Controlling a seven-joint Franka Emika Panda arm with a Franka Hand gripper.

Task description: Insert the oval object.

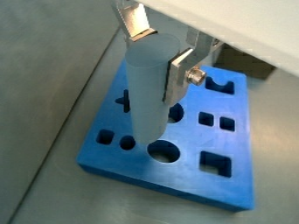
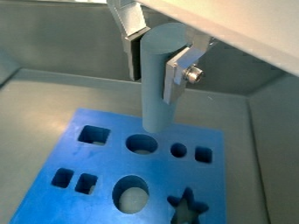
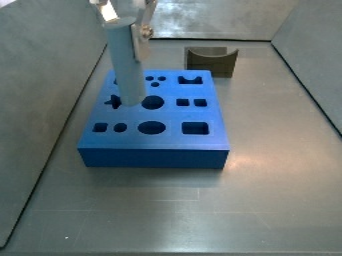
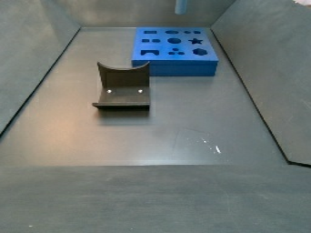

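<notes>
Grey metal sheeting forms the worktop, with low grey walls around it in both side views.

Side view findings: a blue block with shaped holes lies flat on the worktop. A dark olive block with a curved notch stands well apart from it; in a side view this olive block is in the middle of the floor, with the blue block beyond it near the far wall. From that angle only the lower end of the held peg shows at the frame edge above the blue block; the claw cannot be made out there.

Wrist view findings: both wrist views look down along the claw and show what the side views do not, namely the grip itself. The flat silver fingers are closed narrowly on the oval object, a pale grey-blue peg, clamping its upper part. A screw head shows on one finger plate.

Position of the oval object relative to the claw: it hangs upright from between the fingers, its lower end extending well below them towards the blue block. In a side view the oval object stands over the block on the side near the star-shaped hole. Whether its lower end touches the block cannot be told.
</notes>
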